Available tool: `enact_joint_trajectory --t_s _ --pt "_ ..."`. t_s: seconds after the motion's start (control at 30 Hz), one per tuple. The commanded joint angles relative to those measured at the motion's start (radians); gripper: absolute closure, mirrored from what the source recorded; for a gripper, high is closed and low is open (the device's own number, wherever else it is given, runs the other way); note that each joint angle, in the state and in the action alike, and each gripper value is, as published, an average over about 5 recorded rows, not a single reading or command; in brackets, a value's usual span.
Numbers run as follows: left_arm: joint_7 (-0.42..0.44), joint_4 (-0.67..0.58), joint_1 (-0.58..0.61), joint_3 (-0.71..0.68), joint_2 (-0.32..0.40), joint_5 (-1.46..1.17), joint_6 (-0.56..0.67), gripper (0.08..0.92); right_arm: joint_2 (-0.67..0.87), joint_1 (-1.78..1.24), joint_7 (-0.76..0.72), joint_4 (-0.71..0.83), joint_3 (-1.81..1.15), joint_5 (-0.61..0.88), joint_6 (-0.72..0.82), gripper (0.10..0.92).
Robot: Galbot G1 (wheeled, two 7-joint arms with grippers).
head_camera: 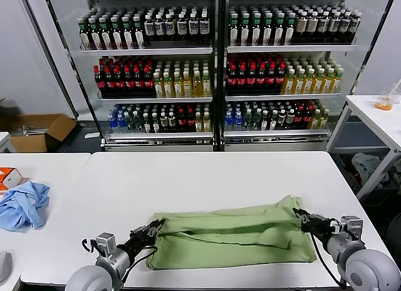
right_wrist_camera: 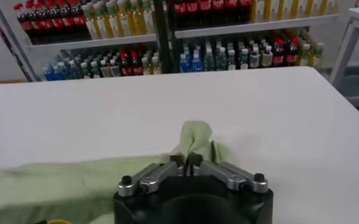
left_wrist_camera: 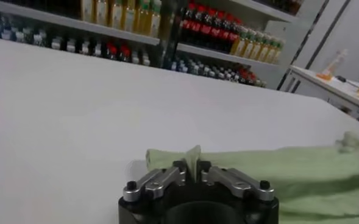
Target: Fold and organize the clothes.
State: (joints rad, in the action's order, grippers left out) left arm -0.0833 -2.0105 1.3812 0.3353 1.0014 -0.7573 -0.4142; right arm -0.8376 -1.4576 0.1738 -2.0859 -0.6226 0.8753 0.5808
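While the green shirt lies folded lengthwise on the white table, the left gripper and right gripper pinch its opposite ends with nearly closed fingers.

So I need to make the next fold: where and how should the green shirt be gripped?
Grip the green shirt at its two short ends, coming in low from each side. It lies as a long folded band across the table, and the left gripper and right gripper each already pinch an end.
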Motion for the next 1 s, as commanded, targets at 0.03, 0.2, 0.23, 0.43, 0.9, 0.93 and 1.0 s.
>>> enact_joint_trajectory --t_s 0.03,0.2,0.23,0.43,0.9,0.93,1.0 --pt "-0.174 -0.091 0.099 -0.007 0.096 0.300 0.113 0.691 -0.014 -0.030 0.000 -0.020 -0.006 -0.072 -0.001 0.682" --pt "-0.223 -0.073 0.131 -0.045 0.181 0.395 0.099 0.553 -0.014 -0.018 0.001 -0.014 0.001 -0.071 0.000 0.535" --pt "-0.226 -0.064 0.131 -0.052 0.196 0.406 0.092 0.518 -0.014 -0.015 0.001 -0.014 0.003 -0.071 -0.001 0.509" --pt "-0.233 -0.018 0.118 -0.078 0.245 0.441 0.063 0.345 -0.007 -0.007 0.002 -0.012 0.006 -0.068 -0.001 0.335" --pt "-0.209 0.011 0.123 -0.081 0.263 0.459 0.050 0.395 0.002 -0.004 0.005 -0.003 0.002 -0.060 -0.002 0.203" --pt "-0.205 0.009 0.125 -0.080 0.263 0.452 0.048 0.421 0.002 -0.003 0.005 -0.004 0.002 -0.059 -0.002 0.203" --pt "-0.192 0.003 0.129 -0.075 0.262 0.433 0.046 0.482 0.003 -0.003 0.006 -0.004 0.002 -0.056 -0.002 0.203"
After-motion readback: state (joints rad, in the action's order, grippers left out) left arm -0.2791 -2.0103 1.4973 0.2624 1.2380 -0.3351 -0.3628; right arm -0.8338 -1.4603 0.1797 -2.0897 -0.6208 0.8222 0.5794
